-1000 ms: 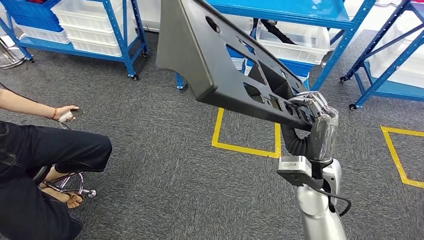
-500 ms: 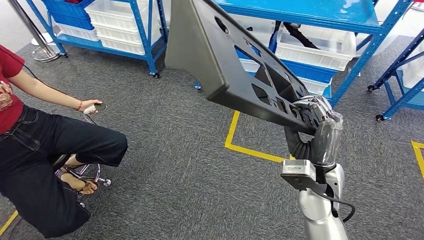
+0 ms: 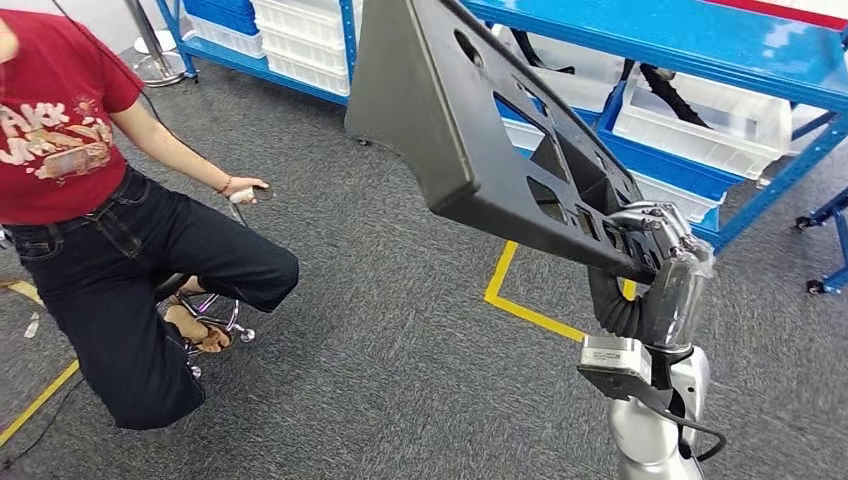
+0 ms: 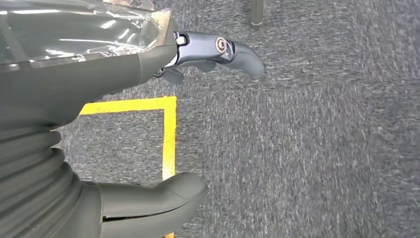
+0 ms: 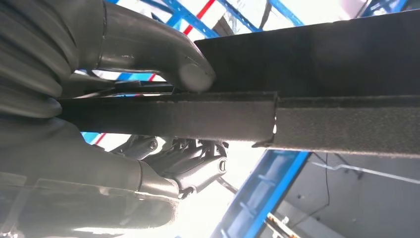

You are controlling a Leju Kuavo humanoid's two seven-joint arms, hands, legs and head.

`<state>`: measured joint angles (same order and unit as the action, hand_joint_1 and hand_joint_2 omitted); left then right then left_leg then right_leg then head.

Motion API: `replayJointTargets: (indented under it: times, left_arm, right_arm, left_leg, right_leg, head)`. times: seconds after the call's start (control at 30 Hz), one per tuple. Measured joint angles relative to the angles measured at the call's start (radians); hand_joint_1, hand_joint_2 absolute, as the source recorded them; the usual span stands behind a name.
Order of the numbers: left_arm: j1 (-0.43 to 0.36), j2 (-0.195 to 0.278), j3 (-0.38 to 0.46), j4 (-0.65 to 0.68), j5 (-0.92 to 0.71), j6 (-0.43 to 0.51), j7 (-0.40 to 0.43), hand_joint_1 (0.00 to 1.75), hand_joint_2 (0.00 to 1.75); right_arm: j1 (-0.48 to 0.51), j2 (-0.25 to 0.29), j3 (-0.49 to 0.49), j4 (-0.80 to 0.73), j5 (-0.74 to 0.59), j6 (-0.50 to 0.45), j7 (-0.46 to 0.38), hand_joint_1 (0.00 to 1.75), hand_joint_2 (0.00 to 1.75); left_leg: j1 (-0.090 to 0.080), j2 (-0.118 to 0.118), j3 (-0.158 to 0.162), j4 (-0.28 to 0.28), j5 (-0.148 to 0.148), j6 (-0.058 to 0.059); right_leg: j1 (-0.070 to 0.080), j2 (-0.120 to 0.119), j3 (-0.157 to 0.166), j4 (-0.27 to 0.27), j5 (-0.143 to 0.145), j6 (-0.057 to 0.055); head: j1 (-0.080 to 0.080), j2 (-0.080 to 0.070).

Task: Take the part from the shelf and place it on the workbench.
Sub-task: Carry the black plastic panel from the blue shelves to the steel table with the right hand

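Gripping the dark panel [image 3: 470, 120] at its lower end, right hand [image 3: 650, 235] fingers clamped on it; left hand [image 4: 148, 124] fingers apart, holding nothing.

My head camera looks forward and down past the part [image 3: 480, 130] at the carpet [image 3: 400, 360] before the shelf [image 3: 690, 40]. My right wrist camera sits close behind my right hand [image 5: 163, 124], facing up the part toward that shelf (both share these). My left wrist camera faces the carpet beyond my left hand [image 4: 148, 124].
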<state>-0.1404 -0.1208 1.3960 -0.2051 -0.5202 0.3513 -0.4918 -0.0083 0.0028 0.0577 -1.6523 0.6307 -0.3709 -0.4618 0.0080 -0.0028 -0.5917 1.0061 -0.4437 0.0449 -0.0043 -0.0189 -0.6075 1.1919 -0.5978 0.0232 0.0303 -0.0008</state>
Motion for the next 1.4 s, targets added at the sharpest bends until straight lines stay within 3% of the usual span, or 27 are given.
replayJointTargets:
  times: [0.07,0.1,0.13,0.2,0.27,0.33,0.4,0.43,0.47,0.53,0.57,0.6,0.63,0.7,0.77,0.8,0.87,0.93,1.0,1.07,1.1,1.13,1.2,1.23,1.3,1.37,1.4]
  left_arm:
    - [0.0,0.0,0.0,0.0,-0.001,-0.005,0.0,0.0,1.75]
    - [0.001,0.0,0.0,0.0,-0.001,-0.007,0.0,0.0,1.75]
    - [0.002,0.0,0.0,0.0,-0.001,-0.008,0.0,0.0,1.75]
    - [0.002,0.0,0.0,0.0,0.0,-0.009,0.0,0.0,1.75]
    - [0.001,-0.001,-0.001,0.0,0.0,-0.008,0.0,0.0,1.75]
    - [0.002,-0.001,-0.001,0.0,-0.001,-0.007,0.001,0.0,1.75]
    - [0.002,-0.003,-0.001,0.0,-0.001,-0.005,0.003,0.0,1.75]
    - [0.002,-0.003,-0.001,0.0,-0.002,-0.003,0.005,0.0,1.75]
    - [0.002,-0.003,-0.001,0.0,-0.003,-0.001,0.007,0.0,1.75]
    - [0.002,-0.004,-0.002,0.0,-0.003,0.003,0.014,0.0,1.75]
    - [0.002,-0.005,-0.002,0.0,-0.004,0.004,0.017,0.0,1.75]
    - [0.003,-0.005,-0.002,0.0,-0.004,0.006,0.02,0.0,1.75]
    - [0.004,-0.006,-0.002,0.0,-0.004,0.007,0.022,0.0,1.75]
    - [0.003,-0.006,-0.003,0.0,-0.004,0.009,0.024,0.0,1.75]
    - [0.0,-0.009,-0.004,0.001,-0.005,0.006,0.025,0.0,1.75]
    - [0.0,-0.011,-0.005,0.001,-0.005,0.004,0.026,0.0,1.75]
    - [0.0,-0.012,-0.008,0.001,-0.009,-0.001,0.026,0.0,1.75]
    - [0.0,-0.013,-0.01,0.0,-0.014,-0.006,0.027,0.0,1.75]
    - [-0.001,-0.014,-0.013,0.0,-0.017,-0.009,0.028,0.0,1.75]
    - [-0.001,-0.015,-0.017,0.0,-0.021,-0.01,0.031,0.0,1.75]
    - [0.0,-0.016,-0.018,0.0,-0.022,-0.01,0.034,0.0,1.75]
    - [0.0,-0.016,-0.018,0.0,-0.023,-0.01,0.037,0.0,1.75]
    - [0.0,-0.017,-0.018,0.0,-0.023,-0.006,0.042,0.0,1.75]
    - [0.0,-0.018,-0.018,0.0,-0.023,-0.004,0.045,0.0,1.75]
    - [0.001,-0.02,-0.018,0.0,-0.021,0.001,0.049,0.0,1.75]
    - [0.002,-0.022,-0.018,0.0,-0.019,0.003,0.051,0.0,1.75]
    - [0.002,-0.022,-0.018,0.0,-0.018,0.004,0.052,0.0,1.75]
  right_arm:
    - [0.025,0.003,-0.013,-0.017,0.011,0.0,0.004,1.73,1.75]
    - [0.036,0.005,-0.018,-0.026,0.015,0.0,0.005,1.73,1.75]
    - [0.044,0.007,-0.022,-0.035,0.018,0.0,0.006,1.73,1.75]
    - [0.053,0.01,-0.03,-0.051,0.021,0.0,0.007,1.73,1.75]
    - [0.062,0.014,-0.037,-0.064,0.023,0.0,0.009,1.73,1.75]
    - [0.072,0.02,-0.043,-0.074,0.026,0.0,0.01,1.73,1.75]
    - [0.082,0.028,-0.047,-0.088,0.03,0.001,0.01,1.73,1.75]
    - [0.09,0.033,-0.049,-0.096,0.032,0.001,0.01,1.73,1.75]
    - [0.099,0.037,-0.051,-0.104,0.032,0.002,0.01,1.73,1.75]
    - [0.114,0.043,-0.057,-0.113,0.033,0.006,0.01,1.73,1.75]
    - [0.118,0.045,-0.059,-0.115,0.033,0.009,0.01,1.73,1.75]
    - [0.121,0.048,-0.06,-0.116,0.033,0.012,0.01,1.73,1.75]
    - [0.123,0.05,-0.061,-0.117,0.033,0.015,0.01,1.73,1.75]
    - [0.124,0.052,-0.061,-0.118,0.033,0.019,0.01,1.73,1.75]
    - [0.122,0.052,-0.063,-0.121,0.032,0.022,0.01,1.73,1.75]
    - [0.12,0.052,-0.064,-0.123,0.032,0.022,0.01,1.73,1.75]
    - [0.115,0.054,-0.065,-0.124,0.032,0.023,0.009,1.73,1.75]
    - [0.113,0.055,-0.068,-0.124,0.031,0.023,0.009,1.73,1.75]
    - [0.115,0.055,-0.073,-0.125,0.031,0.023,0.009,1.73,1.75]
    - [0.121,0.056,-0.078,-0.126,0.032,0.024,0.009,1.73,1.75]
    - [0.124,0.056,-0.08,-0.126,0.032,0.024,0.01,1.73,1.75]
    - [0.126,0.056,-0.081,-0.126,0.032,0.026,0.01,1.73,1.75]
    - [0.127,0.057,-0.081,-0.128,0.034,0.03,0.009,1.73,1.75]
    - [0.128,0.058,-0.081,-0.13,0.034,0.032,0.009,1.73,1.75]
    - [0.128,0.06,-0.081,-0.135,0.035,0.037,0.009,1.73,1.75]
    - [0.127,0.063,-0.081,-0.138,0.037,0.041,0.009,1.73,1.75]
    - [0.126,0.065,-0.081,-0.14,0.037,0.043,0.009,1.73,1.75]
  left_leg:
    - [-0.001,-0.024,-0.005,0.001,0.004,0.003]
    - [-0.002,-0.037,-0.006,0.001,0.005,0.003]
    - [-0.002,-0.048,-0.007,0.001,0.007,0.002]
    - [-0.003,-0.069,-0.006,0.002,0.011,-0.005]
    - [-0.006,-0.084,-0.008,0.003,0.014,-0.013]
    - [-0.005,-0.099,-0.012,0.0,0.018,-0.025]
    - [-0.003,-0.081,-0.023,0.018,0.006,-0.033]
    - [-0.003,-0.059,-0.04,0.053,-0.018,-0.037]
    - [-0.003,-0.034,-0.064,0.108,-0.053,-0.041]
    - [0.0,-0.012,-0.124,0.245,-0.124,-0.051]
    - [0.003,-0.01,-0.141,0.288,-0.138,-0.054]
    - [0.007,-0.008,-0.141,0.297,-0.134,-0.058]
    - [0.01,-0.002,-0.118,0.262,-0.114,-0.06]
    - [0.015,0.032,-0.033,0.12,-0.062,-0.064]
    - [0.013,0.059,0.023,0.023,-0.036,-0.057]
    - [0.009,0.06,0.028,0.011,-0.034,-0.05]
    - [0.004,0.041,0.024,0.008,-0.028,-0.033]
    - [0.005,0.024,0.021,0.002,-0.019,-0.017]
    - [0.004,0.006,0.016,0.0,-0.012,-0.007]
    - [0.001,-0.017,0.011,0.001,-0.01,-0.003]
    - [0.0,-0.029,0.01,0.001,-0.009,-0.002]
    - [-0.001,-0.042,0.01,0.001,-0.008,-0.002]
    - [0.0,-0.065,0.012,0.002,-0.006,-0.005]
    - [-0.001,-0.076,0.012,0.002,-0.005,-0.008]
    - [-0.003,-0.091,0.009,0.002,-0.002,-0.016]
    - [-0.002,-0.102,0.002,0.0,0.002,-0.027]
    - [-0.001,-0.093,-0.003,0.005,-0.001,-0.031]
  right_leg:
    - [0.0,0.012,-0.047,0.099,-0.031,0.001]
    - [0.0,0.014,-0.044,0.092,-0.023,0.007]
    - [0.0,0.018,-0.02,0.043,-0.001,0.014]
    - [-0.001,0.048,0.056,-0.108,0.056,0.022]
    - [0.001,0.074,0.095,-0.192,0.085,0.013]
    - [0.006,0.066,0.099,-0.2,0.092,-0.002]
    - [0.001,0.048,0.103,-0.205,0.1,-0.017]
    - [-0.002,0.037,0.104,-0.208,0.104,-0.024]
    - [-0.004,0.026,0.103,-0.209,0.106,-0.029]
    - [-0.003,0.002,0.099,-0.209,0.106,-0.033]
    - [-0.002,-0.009,0.096,-0.208,0.106,-0.032]
    - [-0.003,-0.021,0.093,-0.208,0.106,-0.032]
    - [-0.004,-0.032,0.092,-0.208,0.105,-0.032]
    - [-0.002,-0.052,0.094,-0.206,0.102,-0.027]
    - [0.004,-0.067,0.097,-0.201,0.096,-0.015]
    - [0.006,-0.075,0.1,-0.2,0.095,-0.007]
    - [0.004,-0.086,0.102,-0.2,0.093,0.006]
    - [-0.001,-0.055,0.085,-0.164,0.071,0.013]
    - [-0.004,-0.005,0.029,-0.047,0.016,0.008]
    - [-0.004,0.012,-0.035,0.082,-0.029,0.005]
    - [-0.005,0.014,-0.048,0.104,-0.03,0.009]
    - [-0.005,0.016,-0.039,0.082,-0.014,0.015]
    - [-0.005,0.04,0.026,-0.059,0.047,0.025]
    - [-0.003,0.057,0.058,-0.128,0.073,0.025]
    - [0.002,0.076,0.087,-0.197,0.098,0.015]
    - [0.003,0.062,0.089,-0.201,0.104,0.001]
    - [0.001,0.053,0.092,-0.204,0.108,-0.005]
  head:
    - [0.0,0.0]
    - [0.0,0.0]
    - [0.0,0.0]
    - [0.0,0.0]
    - [0.0,0.0]
    - [0.0,0.0]
    - [-0.001,0.0]
    - [-0.002,0.0]
    - [-0.004,0.0]
    - [-0.005,0.0]
    - [-0.005,0.0]
    - [-0.005,0.0]
    - [-0.005,0.0]
    - [-0.006,0.0]
    - [-0.003,0.0]
    - [-0.002,0.0]
    - [0.0,0.0]
    - [0.001,0.0]
    - [0.002,0.0]
    - [0.002,0.0]
    - [0.002,0.0]
    - [0.002,0.0]
    - [0.003,0.0]
    - [0.002,0.0]
    - [0.002,0.0]
    - [0.002,0.0]
    - [0.001,0.0]
